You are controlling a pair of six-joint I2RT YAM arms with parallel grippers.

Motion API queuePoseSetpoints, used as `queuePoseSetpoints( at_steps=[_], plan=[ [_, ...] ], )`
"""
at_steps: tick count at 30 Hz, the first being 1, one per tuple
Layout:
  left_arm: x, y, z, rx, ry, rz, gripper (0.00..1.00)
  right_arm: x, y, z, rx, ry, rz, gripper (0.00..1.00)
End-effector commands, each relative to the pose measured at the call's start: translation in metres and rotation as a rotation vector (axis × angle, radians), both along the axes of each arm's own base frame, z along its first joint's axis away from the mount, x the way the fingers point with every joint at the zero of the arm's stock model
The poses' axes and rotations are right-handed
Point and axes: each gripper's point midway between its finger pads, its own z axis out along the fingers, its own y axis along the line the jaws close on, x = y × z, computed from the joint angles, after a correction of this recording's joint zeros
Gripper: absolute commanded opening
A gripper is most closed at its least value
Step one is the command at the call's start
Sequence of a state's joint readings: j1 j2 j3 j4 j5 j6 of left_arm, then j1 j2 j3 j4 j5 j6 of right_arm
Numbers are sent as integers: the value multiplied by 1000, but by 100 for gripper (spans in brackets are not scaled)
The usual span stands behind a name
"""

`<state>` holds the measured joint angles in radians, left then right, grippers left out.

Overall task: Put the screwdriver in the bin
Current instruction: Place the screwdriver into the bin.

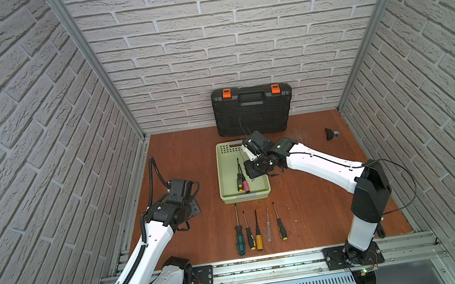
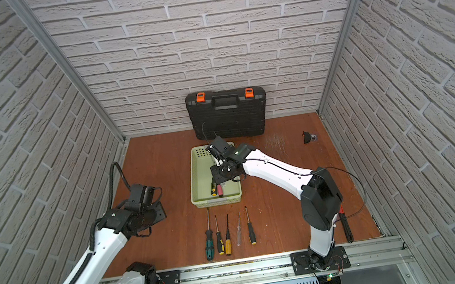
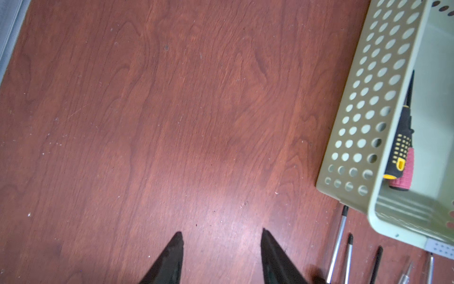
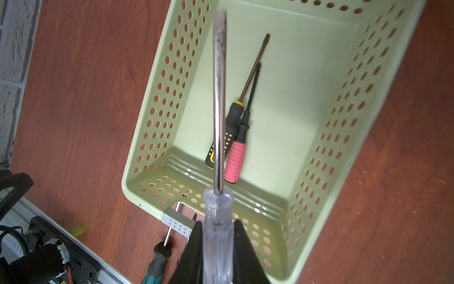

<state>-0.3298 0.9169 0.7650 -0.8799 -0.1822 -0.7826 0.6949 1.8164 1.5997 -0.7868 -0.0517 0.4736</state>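
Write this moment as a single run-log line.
right gripper: shut on clear-handled steel screwdriver, over pale green perforated plastic bin | left gripper: open, empty | in bin: black-and-yellow-handled screwdriver, pink-handled screwdriver

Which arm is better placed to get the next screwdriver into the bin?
Right. The right hand is shut on the clear-handled screwdriver over the bin; the left hand hangs open and empty over the table beside it.

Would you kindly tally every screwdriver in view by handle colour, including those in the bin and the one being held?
Black-and-yellow screwdriver: 3
Yellow screwdriver: 1
Clear screwdriver: 2
Pink screwdriver: 1
Green-and-black screwdriver: 1
Total: 8
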Motion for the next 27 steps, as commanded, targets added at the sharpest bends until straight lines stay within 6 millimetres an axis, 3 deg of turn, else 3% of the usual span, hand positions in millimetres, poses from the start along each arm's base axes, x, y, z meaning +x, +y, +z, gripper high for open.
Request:
queuePoseSetpoints(
  at_steps=[1, 13, 27],
  plan=[
    [1, -1, 0, -26, -18, 26, 51, 15, 11, 1, 63, 1, 30, 6],
    [1, -8, -14, -81, -46, 17, 51, 31, -9, -63, -144, 90, 1, 6],
    [-8, -11, -35, -132, -46, 44, 51, 31, -9, -96, -213, 166, 0, 5]
  ],
)
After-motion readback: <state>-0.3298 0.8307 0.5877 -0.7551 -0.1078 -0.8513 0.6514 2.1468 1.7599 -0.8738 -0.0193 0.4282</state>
